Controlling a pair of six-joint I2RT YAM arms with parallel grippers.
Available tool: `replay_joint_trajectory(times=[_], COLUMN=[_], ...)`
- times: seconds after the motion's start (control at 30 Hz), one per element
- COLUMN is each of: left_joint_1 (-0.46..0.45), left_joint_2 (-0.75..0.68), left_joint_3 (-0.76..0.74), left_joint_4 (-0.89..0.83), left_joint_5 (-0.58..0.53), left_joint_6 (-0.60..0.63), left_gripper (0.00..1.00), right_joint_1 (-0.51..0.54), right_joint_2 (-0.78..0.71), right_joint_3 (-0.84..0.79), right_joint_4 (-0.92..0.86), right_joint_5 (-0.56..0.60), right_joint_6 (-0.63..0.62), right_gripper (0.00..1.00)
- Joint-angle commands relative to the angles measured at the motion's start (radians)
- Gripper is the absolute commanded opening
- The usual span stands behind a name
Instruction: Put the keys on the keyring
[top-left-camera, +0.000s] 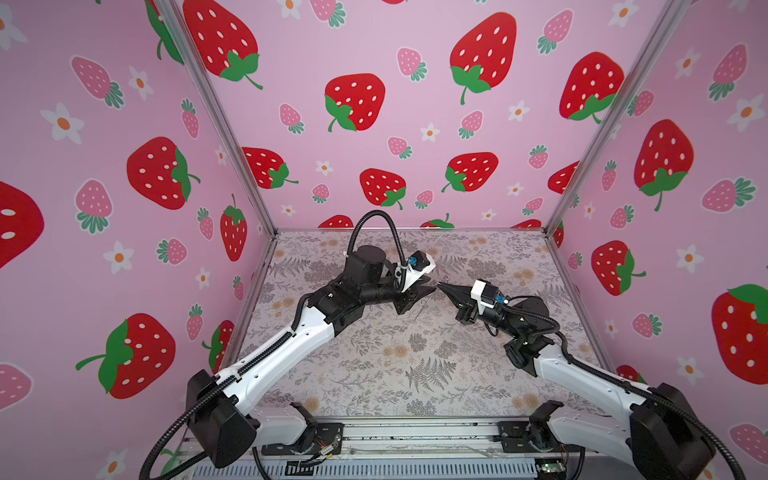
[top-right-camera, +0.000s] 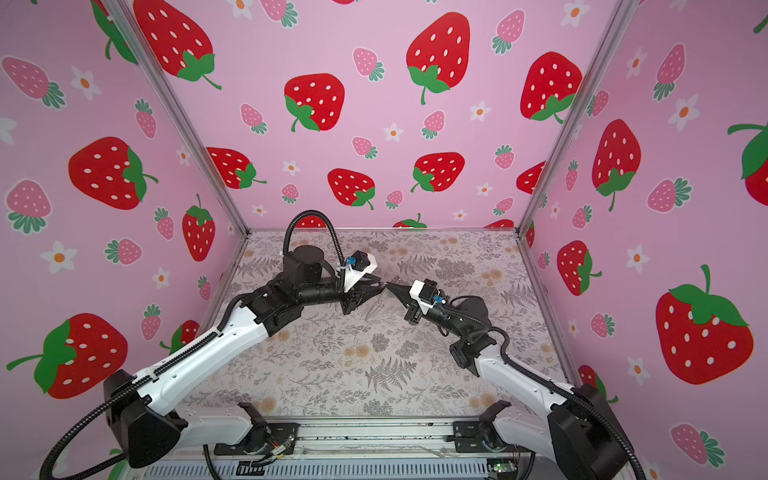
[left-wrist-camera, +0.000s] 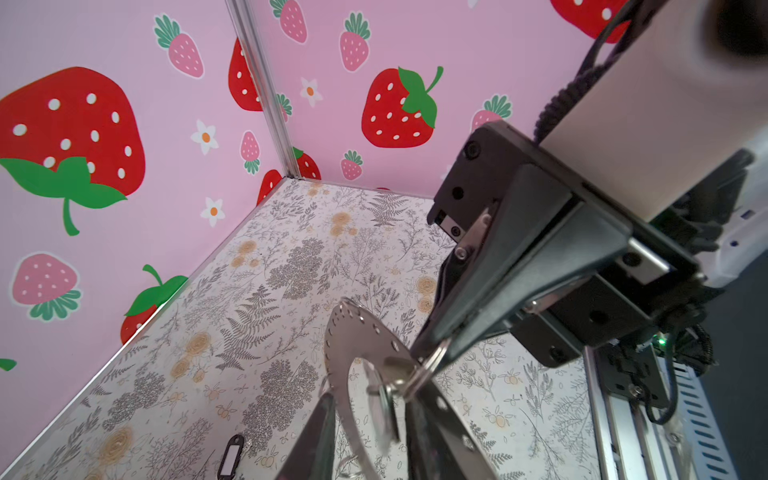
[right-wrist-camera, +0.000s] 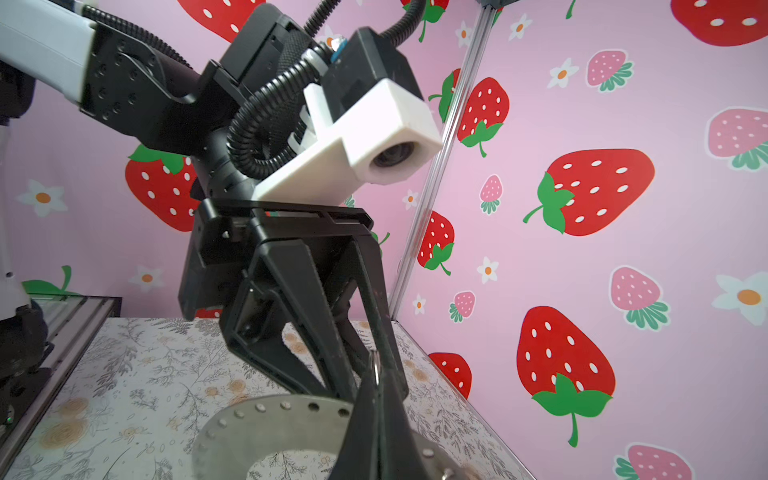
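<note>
Here, my two grippers meet tip to tip a little below the middle of both top views, over the floral table (top-left-camera: 374, 365). My right gripper (top-left-camera: 441, 286), entering from the right of the frame, is pressed together on the keyring (left-wrist-camera: 353, 345). Its tips pinch a small wire loop (left-wrist-camera: 430, 368) at the ring's rim, and the ring stands off the table, tilted on edge. In the right wrist view the same holed rim sits just beside my closed tips.

My left gripper (top-left-camera: 429, 290), entering from the left of the frame, has its jaws partly apart. Its fingers (left-wrist-camera: 316, 440) stand on either side of the ring's band, and I cannot tell whether they touch the metal. A blurred round piece (left-wrist-camera: 380, 401) sits by the loop, between those fingers; I cannot make out what it is.

The oval tag (left-wrist-camera: 230, 457), black-rimmed with a white centre, lies flat on the table, well apart from the ring and from both grippers.
</note>
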Motion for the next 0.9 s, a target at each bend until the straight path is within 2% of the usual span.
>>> replay_joint_trajectory(times=[0.0, 0.4, 0.6, 0.63, 0.67, 0.77, 0.8, 0.87], left_joint_1=[0.002, 0.002, 0.002, 0.001, 0.000, 0.000, 0.000, -0.003], left_joint_2=[-0.015, -0.045, -0.042, -0.043, -0.044, -0.046, -0.046, -0.041], left_joint_3=[0.045, 0.023, 0.020, 0.019, 0.018, 0.023, 0.027, 0.050], left_joint_4=[0.008, 0.015, 0.023, 0.027, 0.031, 0.017, 0.003, -0.050], left_joint_5=[0.082, 0.096, 0.118, 0.124, 0.126, 0.129, 0.121, 0.088], left_joint_6=[0.016, 0.038, 0.045, 0.045, 0.047, 0.059, 0.066, 0.079], left_gripper=[0.28, 0.22, 0.10, 0.07, 0.00, 0.00, 0.00, 0.00], right_joint_1=[-0.003, -0.003, -0.003, -0.003, -0.003, -0.003, -0.003, -0.003], right_joint_2=[-0.018, -0.011, -0.004, -0.001, 0.000, 0.000, -0.006, -0.022], right_joint_3=[0.001, 0.015, 0.025, 0.026, 0.028, 0.029, 0.032, 0.045], right_joint_4=[0.061, 0.033, 0.025, 0.020, 0.014, -0.008, -0.030, -0.101], right_joint_5=[-0.048, -0.092, -0.116, -0.118, -0.120, -0.107, -0.088, -0.040], right_joint_6=[0.023, 0.018, 0.023, 0.023, 0.022, 0.008, -0.010, -0.062], right_gripper=[0.00, 0.00, 0.00, 0.00, 0.00, 0.00, 0.02, 0.12])
